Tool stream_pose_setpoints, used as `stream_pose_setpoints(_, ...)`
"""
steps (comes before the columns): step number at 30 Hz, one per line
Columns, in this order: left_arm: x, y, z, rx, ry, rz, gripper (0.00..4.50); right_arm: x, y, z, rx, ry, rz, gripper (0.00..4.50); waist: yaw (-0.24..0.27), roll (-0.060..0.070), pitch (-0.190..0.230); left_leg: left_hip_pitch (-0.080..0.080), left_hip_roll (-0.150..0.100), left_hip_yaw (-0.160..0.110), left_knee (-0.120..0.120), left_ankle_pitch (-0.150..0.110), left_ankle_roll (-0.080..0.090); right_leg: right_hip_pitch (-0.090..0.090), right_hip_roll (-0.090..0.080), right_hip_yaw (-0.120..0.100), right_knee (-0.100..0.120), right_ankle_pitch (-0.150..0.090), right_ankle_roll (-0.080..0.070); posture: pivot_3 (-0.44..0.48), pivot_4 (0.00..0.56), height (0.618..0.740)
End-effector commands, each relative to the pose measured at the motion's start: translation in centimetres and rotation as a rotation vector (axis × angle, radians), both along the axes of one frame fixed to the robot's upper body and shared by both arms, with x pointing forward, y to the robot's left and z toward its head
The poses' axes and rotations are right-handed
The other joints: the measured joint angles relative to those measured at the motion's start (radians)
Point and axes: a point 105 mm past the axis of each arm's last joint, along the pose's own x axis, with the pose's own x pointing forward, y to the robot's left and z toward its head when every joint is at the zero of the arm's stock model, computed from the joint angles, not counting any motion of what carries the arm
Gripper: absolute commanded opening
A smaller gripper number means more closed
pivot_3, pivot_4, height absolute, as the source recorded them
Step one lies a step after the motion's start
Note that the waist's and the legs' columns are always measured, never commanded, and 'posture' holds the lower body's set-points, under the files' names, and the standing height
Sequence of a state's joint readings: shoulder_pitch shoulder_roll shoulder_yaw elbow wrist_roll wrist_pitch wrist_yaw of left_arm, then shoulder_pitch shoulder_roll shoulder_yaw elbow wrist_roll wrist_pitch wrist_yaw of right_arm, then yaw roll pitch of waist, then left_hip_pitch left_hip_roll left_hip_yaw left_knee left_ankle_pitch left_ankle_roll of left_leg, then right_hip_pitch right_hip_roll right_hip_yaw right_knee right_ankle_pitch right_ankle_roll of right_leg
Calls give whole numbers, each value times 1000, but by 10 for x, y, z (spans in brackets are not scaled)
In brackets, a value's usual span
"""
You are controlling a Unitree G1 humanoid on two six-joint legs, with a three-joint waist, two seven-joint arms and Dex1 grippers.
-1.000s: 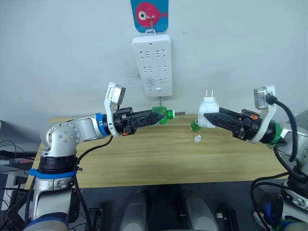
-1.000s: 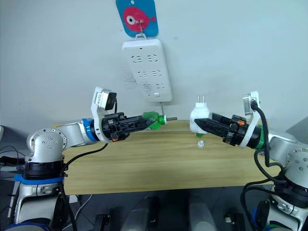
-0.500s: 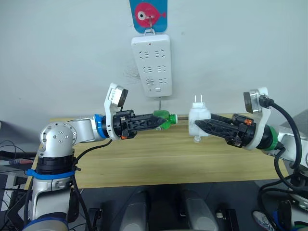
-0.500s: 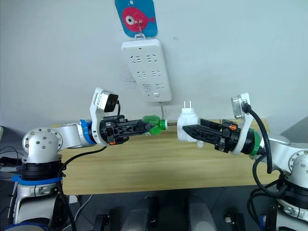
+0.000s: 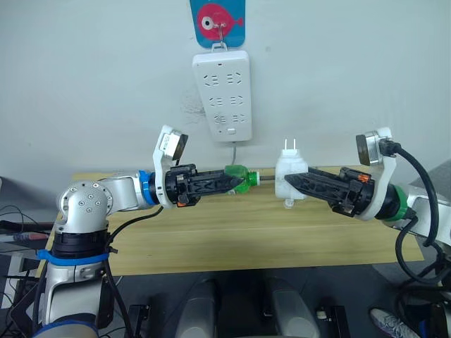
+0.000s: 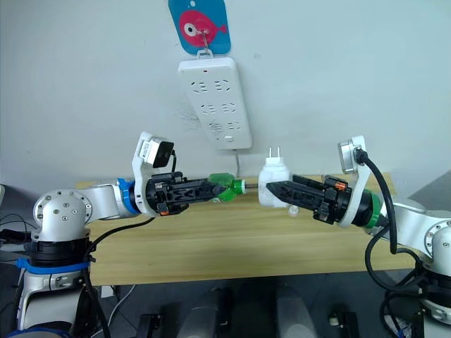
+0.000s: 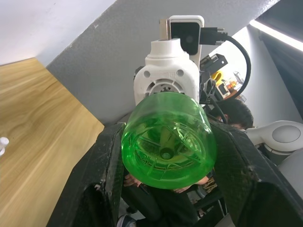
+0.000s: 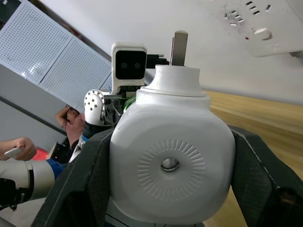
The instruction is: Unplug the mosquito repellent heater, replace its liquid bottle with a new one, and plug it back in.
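My left gripper (image 5: 230,182) is shut on a green liquid bottle (image 5: 239,177), held sideways above the table with its neck toward the right. My right gripper (image 5: 294,180) is shut on the white mosquito repellent heater (image 5: 287,173), its two metal prongs (image 5: 289,145) pointing up. The bottle's neck tip (image 6: 244,185) sits just short of the heater's left side. The left wrist view looks at the bottle's round base (image 7: 166,146), with the heater (image 7: 166,77) straight behind it. The heater's rounded body (image 8: 171,166) sits between the black fingers in the right wrist view.
A white power strip (image 5: 222,95) hangs on the wall above the gap between the grippers, under a blue fish hook. A small clear cap (image 5: 289,204) lies on the wooden table (image 5: 232,239) below the heater. A person's hand (image 8: 19,149) shows far off.
Over the last second my right gripper carried the heater left toward the bottle. My left gripper moved the bottle slightly, and the gap between neck and heater has narrowed.
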State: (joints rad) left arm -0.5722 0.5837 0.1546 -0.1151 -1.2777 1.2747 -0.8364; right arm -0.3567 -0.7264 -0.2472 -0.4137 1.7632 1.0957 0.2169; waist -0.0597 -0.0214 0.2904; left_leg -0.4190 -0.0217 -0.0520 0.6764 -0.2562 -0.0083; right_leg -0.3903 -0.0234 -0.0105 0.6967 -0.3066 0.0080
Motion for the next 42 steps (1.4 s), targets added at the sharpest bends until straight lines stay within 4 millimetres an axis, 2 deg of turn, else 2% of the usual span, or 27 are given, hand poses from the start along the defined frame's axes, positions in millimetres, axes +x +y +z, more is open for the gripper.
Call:
stream_pose_setpoints(1, -8, -6, 6, -21, -45, -36, 2338, -9, 7, 8, 36, -33, 42, 3002, 0, 0, 0, 0, 0, 0, 0, 0, 0, 0, 0, 0, 0, 0, 0, -116, 224, 740)
stream_pose_setpoints(7, -4, -8, 8, -43, -61, -18, 2338, -12, 10, 6, 30, -28, 55, 3002, 2, 0, 0, 0, 0, 0, 0, 0, 0, 0, 0, 0, 0, 0, 0, -116, 224, 740)
stream_pose_setpoints(14, -12, -10, 0, -9, -62, -64, 2338, -13, 12, 6, 37, -26, 61, 3002, 1, 0, 0, 0, 0, 0, 0, 0, 0, 0, 0, 0, 0, 0, 0, -116, 224, 740)
stream_pose_setpoints(26, -11, -11, 2, -34, -58, -66, 2338, -10, 8, -2, 22, -1, 37, 3002, 2, 0, 0, 0, 0, 0, 1, 0, 0, 0, 0, 0, 0, 0, 0, -118, 226, 740)
stream_pose_setpoints(36, -12, -17, -1, -31, -66, -68, 2338, -17, 21, 3, 26, -23, 77, 3002, 2, 0, 0, 0, 0, 0, 1, 0, 0, 0, 0, 0, 0, 0, 0, -122, 229, 740)
stream_pose_setpoints(42, -14, -20, -2, -31, -72, -82, 2338, -14, 27, 2, -11, -33, 55, 3002, 1, 0, 0, 0, 0, 0, 1, 0, 0, 0, 0, 0, 1, 0, 0, -123, 229, 740)
